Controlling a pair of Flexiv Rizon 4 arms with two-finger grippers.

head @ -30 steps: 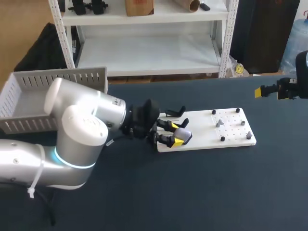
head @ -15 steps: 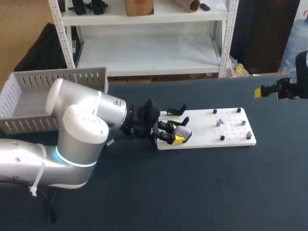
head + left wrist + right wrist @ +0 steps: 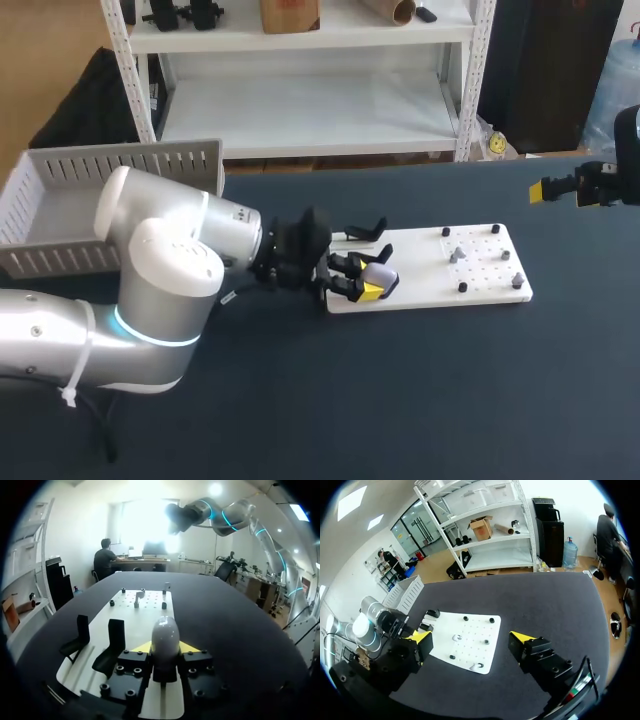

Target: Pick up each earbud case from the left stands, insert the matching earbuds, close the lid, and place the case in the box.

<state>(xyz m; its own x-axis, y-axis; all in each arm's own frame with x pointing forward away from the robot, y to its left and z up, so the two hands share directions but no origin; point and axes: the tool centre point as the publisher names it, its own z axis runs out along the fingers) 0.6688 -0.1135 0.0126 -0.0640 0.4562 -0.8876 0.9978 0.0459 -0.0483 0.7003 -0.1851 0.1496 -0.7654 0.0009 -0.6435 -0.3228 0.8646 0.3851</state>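
Observation:
A white earbud case [image 3: 381, 275] sits at the left end of the white board [image 3: 425, 272], with my left gripper [image 3: 368, 283] shut on it, a yellow tip on each side. In the left wrist view the case [image 3: 165, 634] stands upright between the fingers of the left gripper [image 3: 163, 648]. Two empty black stands [image 3: 114, 642] are beside it on the board [image 3: 145, 617]. Small grey earbuds [image 3: 457, 256] rest among black pegs farther right. My right gripper [image 3: 550, 189] hangs open above the table's far right; its wrist view shows the right gripper [image 3: 472, 638] off to the side of the board [image 3: 470, 655].
The grey slatted box [image 3: 95, 195] stands at the back left of the dark table, behind my left arm [image 3: 160, 270]. In the right wrist view the box [image 3: 402, 592] lies beyond the left arm [image 3: 370, 625].
The left gripper's fingers have drawn in onto the earbud case. Both arms otherwise keep their places.

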